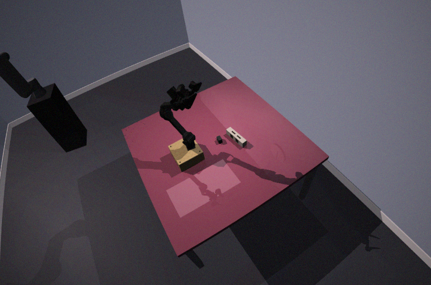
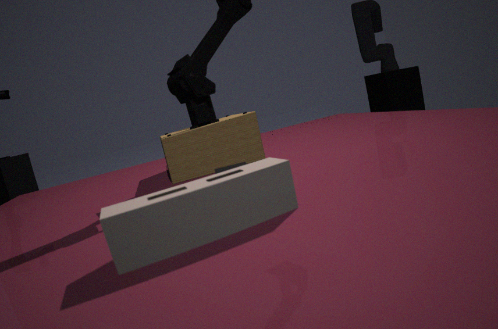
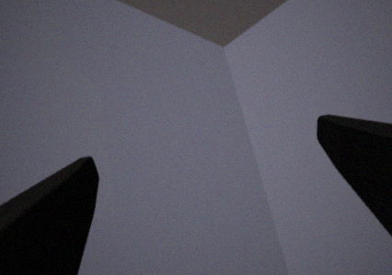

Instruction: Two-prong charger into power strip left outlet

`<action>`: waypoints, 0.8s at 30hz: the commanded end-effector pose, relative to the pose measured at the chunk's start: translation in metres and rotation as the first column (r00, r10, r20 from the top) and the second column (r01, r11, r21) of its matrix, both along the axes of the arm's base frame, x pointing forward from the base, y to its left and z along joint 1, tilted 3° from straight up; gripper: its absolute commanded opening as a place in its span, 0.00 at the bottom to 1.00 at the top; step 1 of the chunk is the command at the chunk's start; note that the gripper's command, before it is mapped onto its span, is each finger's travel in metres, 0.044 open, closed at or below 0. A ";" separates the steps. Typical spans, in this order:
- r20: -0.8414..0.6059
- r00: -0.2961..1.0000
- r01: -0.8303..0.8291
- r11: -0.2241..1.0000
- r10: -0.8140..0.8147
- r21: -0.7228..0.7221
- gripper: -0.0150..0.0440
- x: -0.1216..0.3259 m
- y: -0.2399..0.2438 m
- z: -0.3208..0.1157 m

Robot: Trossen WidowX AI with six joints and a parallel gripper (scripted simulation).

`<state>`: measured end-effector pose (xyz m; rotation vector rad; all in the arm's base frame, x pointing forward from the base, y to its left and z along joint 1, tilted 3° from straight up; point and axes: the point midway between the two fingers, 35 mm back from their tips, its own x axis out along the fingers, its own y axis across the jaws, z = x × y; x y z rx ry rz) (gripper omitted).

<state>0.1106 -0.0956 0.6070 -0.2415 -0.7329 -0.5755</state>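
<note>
The charger [image 1: 219, 139] is a small black block on the table [image 1: 271, 111] [image 2: 381, 217], between the arm's base and the power strip. In the exterior view only a dark sliver of it [image 2: 230, 166] shows behind the strip; its prongs cannot be made out. The white power strip [image 1: 239, 139] [image 2: 201, 213] has two dark slots on top and dark openings on its side towards the base. My gripper [image 1: 198, 89] [image 3: 207, 146] is open and empty, high above the table and away from both. The wrist view shows only walls and ceiling past the fingers.
The arm stands on a wooden block [image 1: 189, 161] [image 2: 213, 152], close to the charger. A black pedestal [image 1: 59, 118] [image 2: 394, 90] carrying another dark arm-like shape stands off the table. A wall rises beyond the table's far edge.
</note>
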 end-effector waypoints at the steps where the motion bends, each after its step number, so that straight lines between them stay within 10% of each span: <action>1: -0.089 0.996 0.017 0.998 -0.013 0.054 1.00 0.024 -0.026 -0.022; 24: -0.507 0.860 0.004 0.993 0.058 0.121 1.00 0.140 -0.069 -0.132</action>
